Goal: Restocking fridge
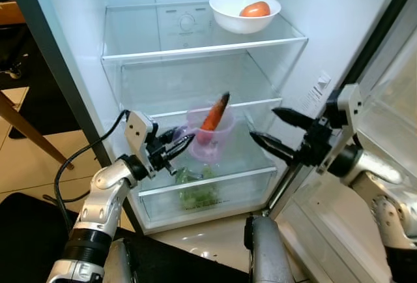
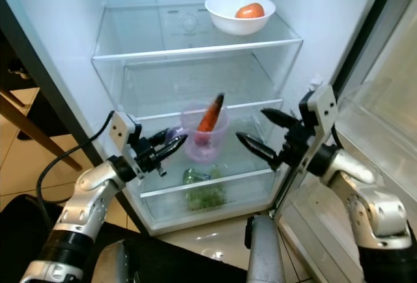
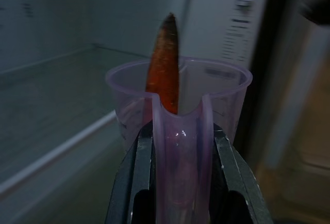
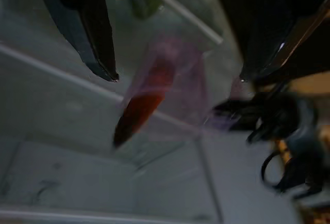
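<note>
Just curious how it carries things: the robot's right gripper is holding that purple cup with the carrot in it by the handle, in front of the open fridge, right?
Not quite: it is the left gripper that is shut on the handle of the purple cup with the carrot in it, as the left wrist view shows. The right gripper hangs open beside the cup, in front of the open fridge.

Home kitchen: open fridge (image 1: 195,48), tiled floor (image 1: 39,165), wooden chair leg (image 1: 26,130).
</note>
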Motion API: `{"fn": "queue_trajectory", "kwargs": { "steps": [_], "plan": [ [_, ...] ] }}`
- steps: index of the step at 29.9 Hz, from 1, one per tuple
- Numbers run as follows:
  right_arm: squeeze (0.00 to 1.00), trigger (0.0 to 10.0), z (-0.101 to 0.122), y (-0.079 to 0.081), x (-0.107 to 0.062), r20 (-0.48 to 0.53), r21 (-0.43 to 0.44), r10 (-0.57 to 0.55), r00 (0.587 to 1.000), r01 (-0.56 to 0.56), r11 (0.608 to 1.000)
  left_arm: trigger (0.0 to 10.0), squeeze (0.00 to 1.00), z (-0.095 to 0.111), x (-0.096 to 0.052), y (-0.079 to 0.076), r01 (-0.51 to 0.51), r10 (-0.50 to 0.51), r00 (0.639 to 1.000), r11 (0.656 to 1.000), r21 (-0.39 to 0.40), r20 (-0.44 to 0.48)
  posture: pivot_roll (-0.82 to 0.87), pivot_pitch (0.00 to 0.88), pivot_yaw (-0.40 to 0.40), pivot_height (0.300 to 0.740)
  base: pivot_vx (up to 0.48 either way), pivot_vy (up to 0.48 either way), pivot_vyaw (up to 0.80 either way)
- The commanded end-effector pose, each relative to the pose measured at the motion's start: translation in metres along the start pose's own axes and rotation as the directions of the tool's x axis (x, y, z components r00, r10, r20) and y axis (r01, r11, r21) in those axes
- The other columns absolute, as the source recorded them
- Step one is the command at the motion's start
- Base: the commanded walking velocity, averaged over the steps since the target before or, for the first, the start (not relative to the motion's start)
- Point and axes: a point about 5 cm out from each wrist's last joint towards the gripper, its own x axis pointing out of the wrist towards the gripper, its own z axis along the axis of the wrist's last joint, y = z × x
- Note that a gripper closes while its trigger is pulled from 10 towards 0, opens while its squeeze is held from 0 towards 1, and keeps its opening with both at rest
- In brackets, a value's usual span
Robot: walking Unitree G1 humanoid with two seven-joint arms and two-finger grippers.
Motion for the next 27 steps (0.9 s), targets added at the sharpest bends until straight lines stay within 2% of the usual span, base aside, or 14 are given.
{"fn": "queue_trajectory", "kwargs": {
  "steps": [1, 6, 11, 12, 13, 14, 17, 18, 22, 24, 25, 26, 27],
  "plan": [
    [0.0, 10.0, -0.012, 0.009, -0.004, -0.061, 0.028, 0.051, 0.997, -0.05, 0.998, 0.0, 0.0, 0.003, 0.003, 0.006, -0.068, 0.067, 0.997, 0.998, 0.016, 0.032, -0.13, 0.131, 0.024, 0.411, 0.0, 0.0, 0.0],
    [0.0, 10.0, -0.014, 0.014, -0.003, -0.063, 0.045, 0.081, 0.995, -0.079, 0.996, 0.0, 0.0, 0.004, 0.006, 0.007, -0.084, 0.083, 0.995, 0.996, 0.01, 0.045, -0.13, 0.134, 0.024, 0.411, 0.0, 0.0, 0.0],
    [0.0, 10.0, -0.023, 0.034, 0.002, -0.097, 0.088, 0.179, 0.979, -0.17, 0.981, 0.0, 0.0, 0.004, 0.025, 0.0, -0.122, 0.121, 0.988, 0.993, 0.0, 0.091, -0.13, 0.143, 0.026, 0.411, 0.0, 0.0, 0.0],
    [0.0, 10.0, -0.025, 0.036, 0.003, -0.099, 0.094, 0.185, 0.978, -0.176, 0.98, 1.5, 0.0, 0.005, 0.03, -0.002, -0.135, 0.135, 0.986, 0.991, -0.005, 0.102, -0.13, 0.146, 0.028, 0.411, 0.0, 0.0, 0.0],
    [0.0, 10.0, -0.025, 0.036, 0.003, -0.099, 0.094, 0.185, 0.978, -0.176, 0.98, 1.5, 0.0, 0.005, 0.03, -0.002, -0.135, 0.135, 0.986, 0.991, -0.005, 0.102, -0.13, 0.146, 0.028, 0.411, 0.0, 0.0, 0.0],
    [0.0, 10.0, -0.027, 0.04, 0.006, -0.099, 0.1, 0.188, 0.977, -0.178, 0.979, 2.9, 0.0, 0.005, 0.04, -0.006, -0.152, 0.152, 0.981, 0.988, -0.011, 0.117, -0.13, 0.15, 0.031, 0.411, 0.0, 0.0, 0.0],
    [0.0, 10.0, -0.027, 0.042, 0.007, -0.096, 0.102, 0.188, 0.978, -0.178, 0.979, 3.4, 0.0, 0.005, 0.043, -0.007, -0.158, 0.158, 0.98, 0.987, -0.011, 0.122, -0.13, 0.153, 0.033, 0.411, 0.0, 0.0, 0.0],
    [0.0, 10.0, -0.027, 0.044, 0.008, -0.092, 0.103, 0.189, 0.978, -0.179, 0.978, 5.3, 0.0, 0.005, 0.047, -0.008, -0.168, 0.169, 0.978, 0.986, -0.015, 0.124, -0.13, 0.159, 0.037, 0.411, 0.0, 0.0, 0.0],
    [0.0, 10.0, -0.028, 0.048, 0.012, -0.083, 0.107, 0.189, 0.978, -0.18, 0.978, 5.7, 0.0, 0.005, 0.057, -0.011, -0.176, 0.177, 0.976, 0.984, -0.022, 0.123, -0.14, 0.166, 0.043, 0.411, 0.0, 0.0, 0.0],
    [0.0, 10.0, -0.029, 0.052, 0.014, -0.076, 0.112, 0.189, 0.979, -0.18, 0.977, 7.1, 0.0, 0.004, 0.064, -0.014, -0.171, 0.172, 0.978, 0.985, -0.02, 0.12, -0.14, 0.173, 0.047, 0.411, 0.0, 0.0, 0.0],
    [0.0, 10.0, -0.029, 0.052, 0.014, -0.076, 0.112, 0.189, 0.979, -0.18, 0.977, 7.1, 0.0, 0.004, 0.064, -0.014, -0.171, 0.172, 0.978, 0.985, -0.02, 0.12, -0.14, 0.173, 0.047, 0.411, 0.0, 0.0, 0.0],
    [0.0, 10.0, -0.029, 0.054, 0.015, -0.071, 0.115, 0.19, 0.979, -0.181, 0.977, 7.7, 0.0, 0.003, 0.067, -0.015, -0.173, 0.173, 0.978, 0.985, -0.015, 0.118, -0.14, 0.178, 0.051, 0.411, 0.0, 0.0, 0.0],
    [0.0, 10.0, -0.028, 0.056, 0.017, -0.067, 0.118, 0.191, 0.979, -0.182, 0.976, 10.0, 0.0, 0.003, 0.07, -0.015, -0.18, 0.18, 0.977, 0.984, -0.009, 0.115, -0.14, 0.184, 0.053, 0.411, 0.0, 0.0, 0.0]
  ]
}}
